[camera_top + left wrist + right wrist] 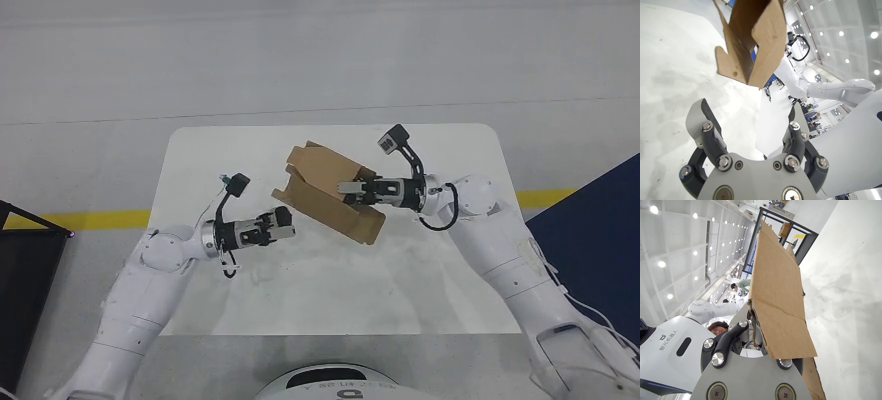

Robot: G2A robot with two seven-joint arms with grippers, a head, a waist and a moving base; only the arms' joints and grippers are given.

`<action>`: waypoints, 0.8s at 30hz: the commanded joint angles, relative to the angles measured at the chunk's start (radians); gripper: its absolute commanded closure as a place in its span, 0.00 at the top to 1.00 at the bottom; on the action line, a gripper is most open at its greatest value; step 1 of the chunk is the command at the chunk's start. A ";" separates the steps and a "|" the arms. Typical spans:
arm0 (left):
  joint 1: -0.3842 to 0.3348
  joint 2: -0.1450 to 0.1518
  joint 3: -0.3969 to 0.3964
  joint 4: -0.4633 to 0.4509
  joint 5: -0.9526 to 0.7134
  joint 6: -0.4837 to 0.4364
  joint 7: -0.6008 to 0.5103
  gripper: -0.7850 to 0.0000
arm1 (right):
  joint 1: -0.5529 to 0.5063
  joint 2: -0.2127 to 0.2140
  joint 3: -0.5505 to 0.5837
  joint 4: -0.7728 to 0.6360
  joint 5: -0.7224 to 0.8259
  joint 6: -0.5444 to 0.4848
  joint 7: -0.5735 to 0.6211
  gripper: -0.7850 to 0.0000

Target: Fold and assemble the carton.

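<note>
- Progress: treat the task as early. The carton (328, 190) is opened into a partial sleeve, and you have all end flaps left to fold and lock.
- Location: it hangs above the table (300, 290), with one wall clamped in the right gripper (350, 188).
- Left gripper (751, 109): fingers spread, empty, near the carton's end but not touching it.
- Orientation: in the top view the long axis runs diagonally, far-left to near-right. The open, flapped end faces the left gripper.
</note>
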 commanded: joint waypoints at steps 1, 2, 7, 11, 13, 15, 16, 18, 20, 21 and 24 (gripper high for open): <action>-0.003 -0.002 0.014 -0.017 0.088 0.015 0.046 1.00 | 0.004 -0.003 -0.005 0.006 0.005 0.000 0.004 0.00; -0.003 -0.003 0.019 -0.024 0.121 0.023 0.069 1.00 | 0.006 -0.004 -0.009 0.006 0.005 -0.001 0.009 0.00; -0.001 -0.005 0.020 -0.036 0.249 0.075 0.186 1.00 | 0.021 -0.012 -0.038 0.008 0.039 0.033 0.079 0.00; 0.009 -0.005 0.018 -0.041 0.298 0.097 0.254 1.00 | 0.039 -0.020 -0.060 0.024 0.050 0.044 0.120 0.00; 0.012 -0.005 0.015 -0.041 0.309 0.108 0.280 1.00 | 0.051 -0.023 -0.074 0.027 0.024 0.053 0.124 0.00; 0.015 -0.004 0.014 -0.043 0.323 0.113 0.299 1.00 | 0.059 -0.026 -0.086 0.028 0.005 0.068 0.126 0.00; 0.017 -0.004 0.013 -0.042 0.318 0.113 0.308 1.00 | 0.063 -0.027 -0.091 0.028 -0.002 0.075 0.125 0.00; 0.022 -0.004 0.009 -0.039 0.294 0.116 0.323 1.00 | 0.068 -0.029 -0.100 0.032 -0.014 0.095 0.127 0.00; 0.024 -0.003 0.005 -0.035 0.256 0.111 0.319 1.00 | 0.075 -0.032 -0.107 0.033 -0.015 0.110 0.138 0.00; 0.023 -0.001 0.001 -0.033 0.246 0.106 0.313 1.00 | 0.077 -0.032 -0.109 0.036 -0.016 0.114 0.140 0.00; 0.024 0.002 -0.007 -0.026 0.210 0.086 0.296 1.00 | 0.082 -0.034 -0.110 0.042 -0.017 0.114 0.140 0.00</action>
